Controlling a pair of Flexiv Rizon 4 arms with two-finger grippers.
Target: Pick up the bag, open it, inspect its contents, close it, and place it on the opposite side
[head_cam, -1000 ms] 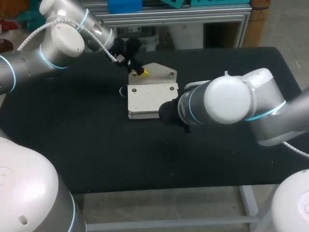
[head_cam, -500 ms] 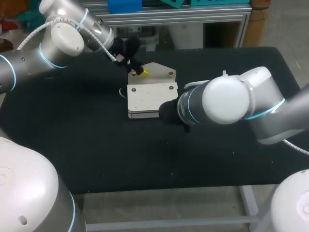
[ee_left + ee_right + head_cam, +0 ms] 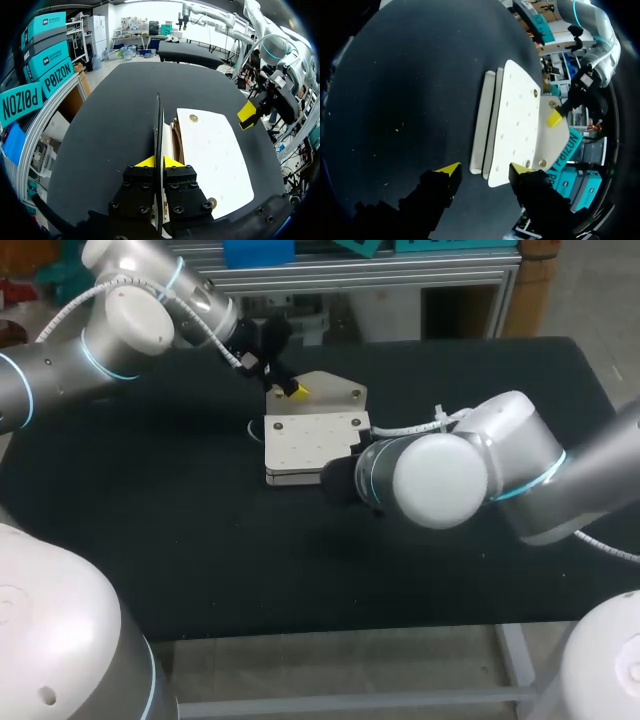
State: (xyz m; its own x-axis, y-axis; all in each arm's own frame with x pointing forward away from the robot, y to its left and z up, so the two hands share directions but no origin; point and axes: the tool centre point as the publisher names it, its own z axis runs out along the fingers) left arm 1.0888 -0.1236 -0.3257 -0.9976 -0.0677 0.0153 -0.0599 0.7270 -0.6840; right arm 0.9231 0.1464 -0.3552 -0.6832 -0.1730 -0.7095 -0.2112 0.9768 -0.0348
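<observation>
The bag [image 3: 312, 445] is a flat cream satchel lying mid-table, and its flap [image 3: 330, 390] stands lifted at the far side. My left gripper [image 3: 287, 387] is shut on that flap. In the left wrist view the flap [image 3: 159, 125] runs edge-on between the left gripper's [image 3: 159, 162] yellow tips, with the bag body [image 3: 215, 155] beside it. In the right wrist view my right gripper [image 3: 485, 170] is open, and the bag's [image 3: 512, 125] near end lies between its tips. My right arm [image 3: 440, 475] hides that gripper in the head view.
The black table top [image 3: 200, 540] stretches bare to the left and front of the bag. The bag's thin strap [image 3: 253, 426] pokes out at its left edge. My right arm's elbow hangs low over the table right of the bag.
My right arm has swung left and toward the front, with its wrist still at the bag's right end. The left gripper and the lifted flap have stayed put.
</observation>
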